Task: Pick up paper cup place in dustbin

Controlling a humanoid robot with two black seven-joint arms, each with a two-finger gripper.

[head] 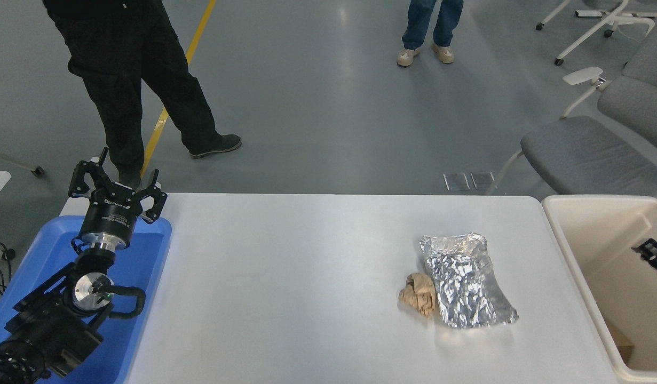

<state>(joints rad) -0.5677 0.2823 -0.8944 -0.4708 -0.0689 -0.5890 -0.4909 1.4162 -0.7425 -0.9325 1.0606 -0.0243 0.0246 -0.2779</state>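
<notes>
No paper cup shows anywhere in the head view; it is hidden or out of view. The beige dustbin (pixel 560 234) stands at the table's right end, its inside mostly bare with a brown scrap at the bottom. Only a small black part of my right gripper (pixel 654 255) shows at the picture's right edge, over the dustbin's inside. My left arm is parked at the lower left, with the left gripper (pixel 117 184) open and empty above the blue tray.
A crinkled silver foil tray (pixel 467 280) and a crumpled brown paper wad (pixel 419 293) lie together on the white table (pixel 285 277), right of centre. A blue tray (pixel 147 256) sits at the left end. Two people stand beyond the far edge; grey chairs stand at the far right.
</notes>
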